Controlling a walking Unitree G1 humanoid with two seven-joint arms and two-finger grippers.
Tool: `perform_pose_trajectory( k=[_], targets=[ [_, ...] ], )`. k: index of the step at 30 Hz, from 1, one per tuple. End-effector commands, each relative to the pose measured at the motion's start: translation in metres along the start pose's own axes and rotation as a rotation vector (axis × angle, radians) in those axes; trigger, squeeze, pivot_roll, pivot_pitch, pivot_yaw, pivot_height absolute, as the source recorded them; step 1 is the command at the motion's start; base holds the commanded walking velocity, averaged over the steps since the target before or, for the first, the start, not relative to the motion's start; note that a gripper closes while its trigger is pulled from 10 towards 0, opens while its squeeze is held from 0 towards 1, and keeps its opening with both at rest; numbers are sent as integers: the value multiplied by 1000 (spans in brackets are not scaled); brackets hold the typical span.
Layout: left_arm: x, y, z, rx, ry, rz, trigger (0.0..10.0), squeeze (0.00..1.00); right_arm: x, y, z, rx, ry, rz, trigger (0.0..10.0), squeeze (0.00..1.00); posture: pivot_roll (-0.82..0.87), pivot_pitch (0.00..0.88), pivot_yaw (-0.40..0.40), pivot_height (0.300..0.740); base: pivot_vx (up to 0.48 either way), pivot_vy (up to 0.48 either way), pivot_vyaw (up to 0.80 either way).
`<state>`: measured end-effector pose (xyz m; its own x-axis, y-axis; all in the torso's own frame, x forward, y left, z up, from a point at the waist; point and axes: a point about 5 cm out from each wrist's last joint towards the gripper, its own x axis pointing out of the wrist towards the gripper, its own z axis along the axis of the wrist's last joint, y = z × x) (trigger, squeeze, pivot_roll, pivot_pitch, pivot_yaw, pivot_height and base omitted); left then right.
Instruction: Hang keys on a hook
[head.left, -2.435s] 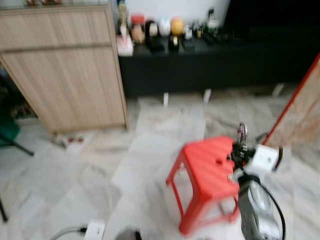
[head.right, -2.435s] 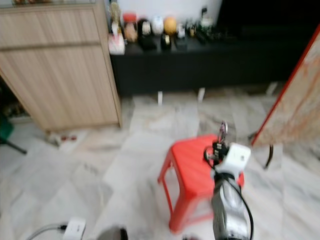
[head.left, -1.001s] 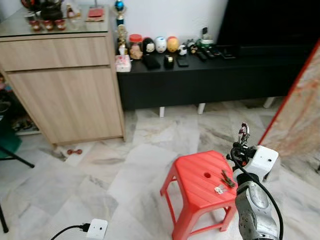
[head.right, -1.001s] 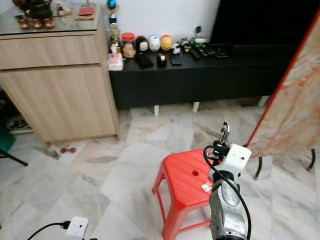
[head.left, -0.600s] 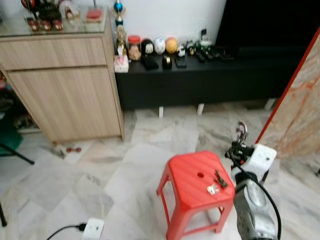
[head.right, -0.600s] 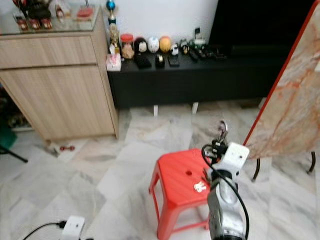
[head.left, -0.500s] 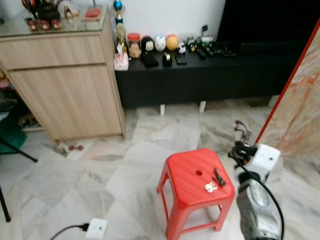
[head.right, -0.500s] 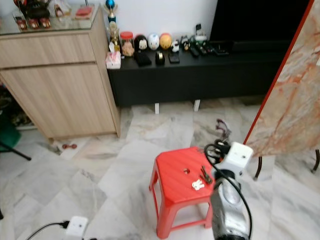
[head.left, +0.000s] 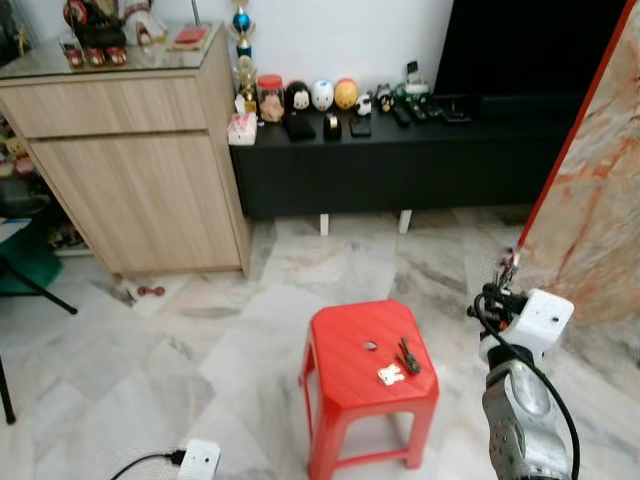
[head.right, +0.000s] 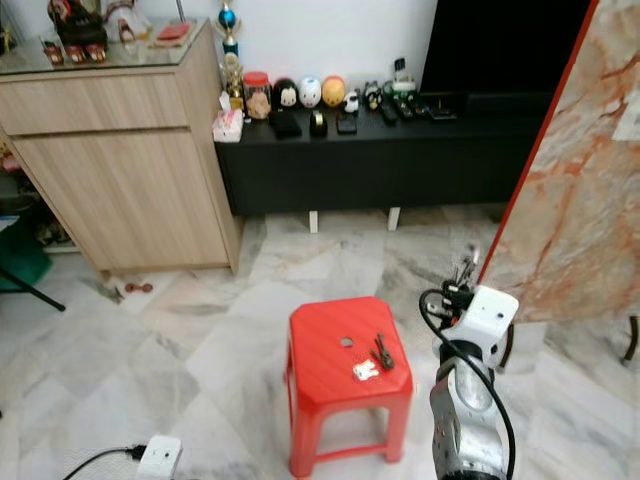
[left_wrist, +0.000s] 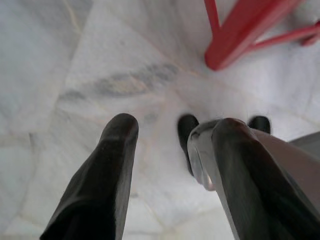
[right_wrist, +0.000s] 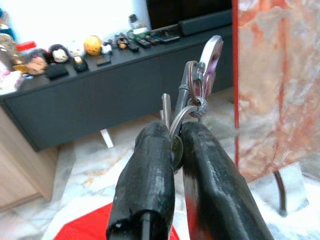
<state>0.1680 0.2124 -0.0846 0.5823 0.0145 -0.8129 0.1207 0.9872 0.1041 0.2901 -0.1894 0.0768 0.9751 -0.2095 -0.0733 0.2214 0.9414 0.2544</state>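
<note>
Beside the red stool (head.right: 345, 365), the right gripper (right_wrist: 175, 150) pinched a bunch of keys (right_wrist: 197, 92), their lower ends hidden between its fingers. The left gripper (left_wrist: 167, 145) hung with fingers apart above marble floor (left_wrist: 75, 60), partly blocked by a blurred silver limb.

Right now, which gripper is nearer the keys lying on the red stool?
Right, probably. The right gripper is raised beside the red stool, clamping a carabiner key bunch; the left gripper hangs low near a stool leg, above the floor.
</note>
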Motion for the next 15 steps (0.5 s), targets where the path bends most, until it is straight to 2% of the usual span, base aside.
perform_pose_trajectory(
  k=[1,15],
  targets=[
    [0,-2,-2,9,7,-10,10000,0,2,0,4,-14,-18,3,10000,0,38,0,-37,740,0,-304,0],
    [1,-7,-1,1,7,-17,10000,0,7,-1,7,-26,-17,2,10000,0,43,0,-53,740,0,-301,0]
  ],
)
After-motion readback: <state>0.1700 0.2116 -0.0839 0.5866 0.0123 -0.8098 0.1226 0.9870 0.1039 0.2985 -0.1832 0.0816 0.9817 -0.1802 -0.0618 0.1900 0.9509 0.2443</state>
